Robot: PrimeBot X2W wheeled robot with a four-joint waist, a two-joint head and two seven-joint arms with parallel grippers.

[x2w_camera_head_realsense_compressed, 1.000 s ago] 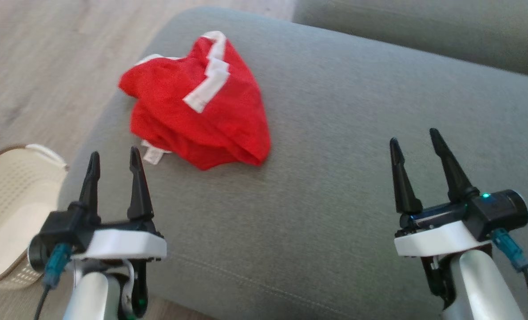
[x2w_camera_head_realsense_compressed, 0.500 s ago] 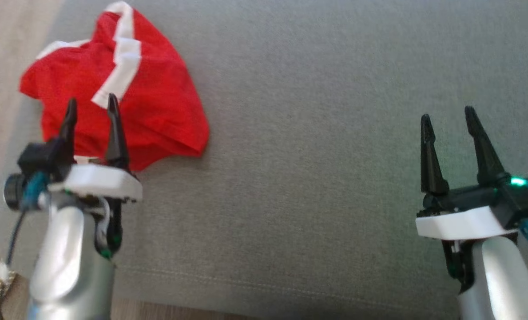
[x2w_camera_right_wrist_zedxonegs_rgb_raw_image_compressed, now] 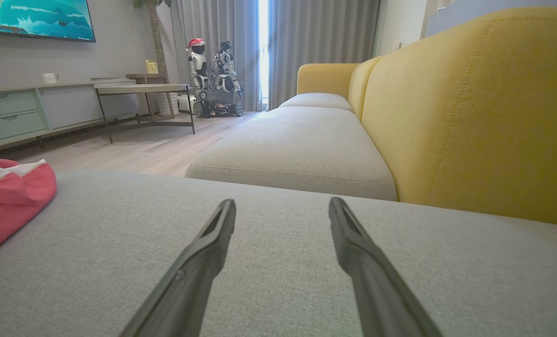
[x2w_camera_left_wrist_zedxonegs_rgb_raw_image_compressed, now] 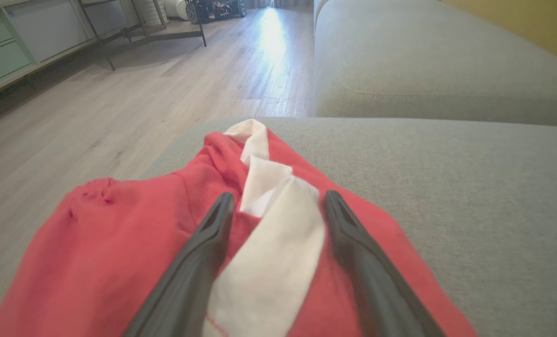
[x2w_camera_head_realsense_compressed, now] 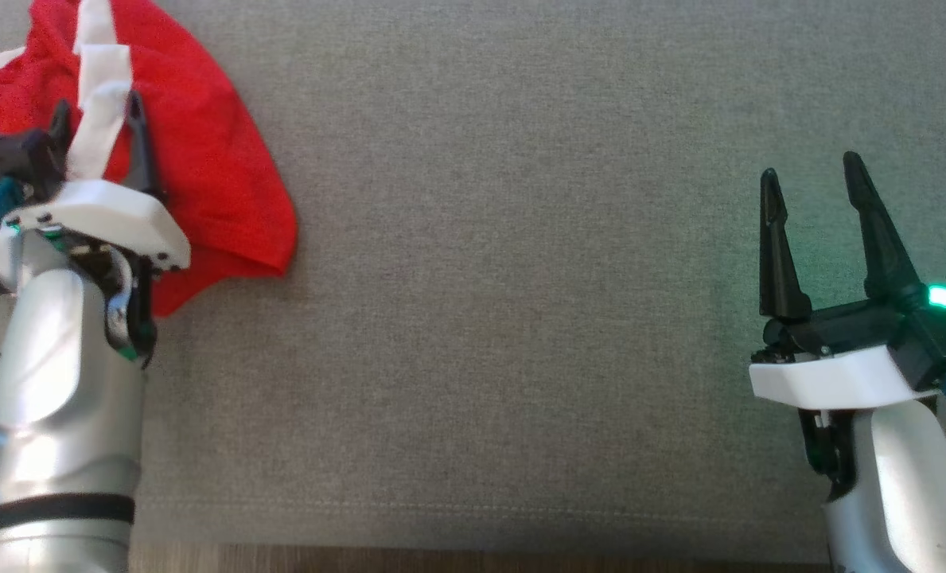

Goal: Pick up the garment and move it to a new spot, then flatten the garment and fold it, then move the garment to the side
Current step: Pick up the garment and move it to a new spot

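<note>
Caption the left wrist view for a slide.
Open left gripper poised over the white stripe of a crumpled red garment on a grey sofa cushion.

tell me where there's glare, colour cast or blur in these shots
Head view: the green light on the right hand tints the grey cushion beside it green. Left wrist view: sunlight glares off the wooden floor; the near garment and fingers look soft. Right wrist view: the window gap is blown out white.
</note>
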